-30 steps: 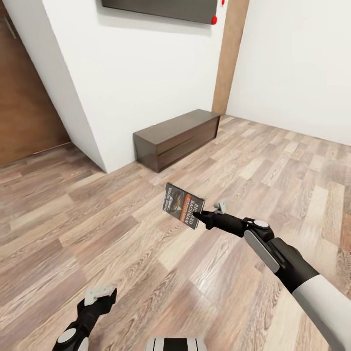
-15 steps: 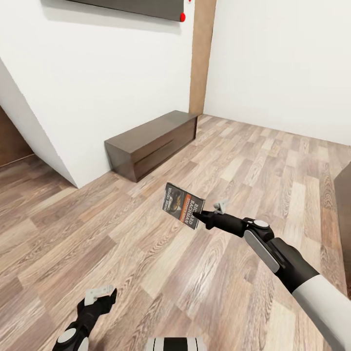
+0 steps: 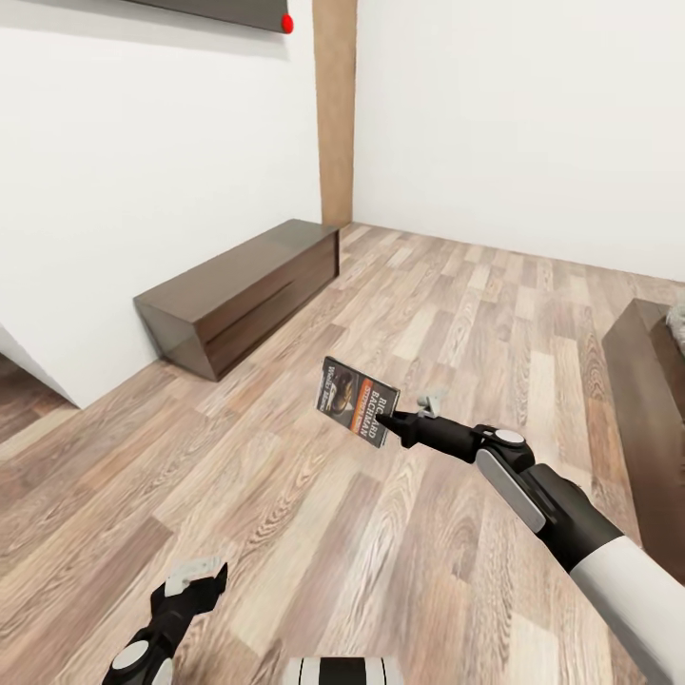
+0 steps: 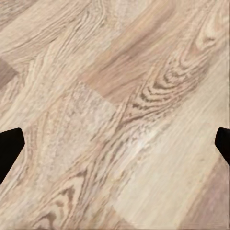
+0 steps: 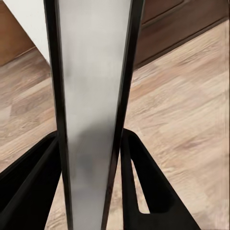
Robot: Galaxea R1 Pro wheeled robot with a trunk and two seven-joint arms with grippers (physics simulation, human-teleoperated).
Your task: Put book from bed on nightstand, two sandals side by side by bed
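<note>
the right gripper [image 3: 393, 420] is pinching the book [image 3: 358, 401] by its edge, carrying it above the wood floor [image 3: 285, 495], so the nightstand drop and both sandals remain, while the left gripper [image 3: 197, 574] hangs spread and empty.

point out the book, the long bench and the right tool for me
book [image 3: 359, 401], head view, on the orange band of its cover
long bench [image 3: 228, 276], head view, on its flat top
right tool [image 3: 393, 419], head view, between its fingertips at the book's edge
</note>
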